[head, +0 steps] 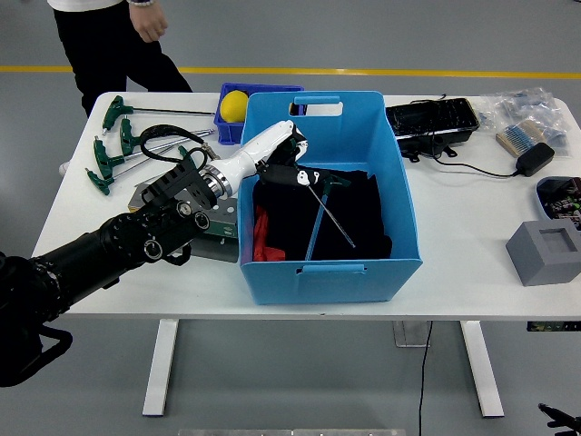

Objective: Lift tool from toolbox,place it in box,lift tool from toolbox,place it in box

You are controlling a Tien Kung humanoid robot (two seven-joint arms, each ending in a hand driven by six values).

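My left hand, white with black finger parts, reaches over the left rim of the blue box and is shut on a T-handle hex key. The key's thin shaft slants down to the right over the black cloth inside the box. Another hex key with a green handle lies on that cloth. The green tool holder sits left of the box, partly hidden by my forearm. Several green-handled hex keys lie on the table at the far left. Only the tip of my right hand is in view, at the bottom right corner.
A small blue bin with a yellow ball stands behind the box. A black case, bagged parts, a charger and a grey foam block sit to the right. A person stands at the far left.
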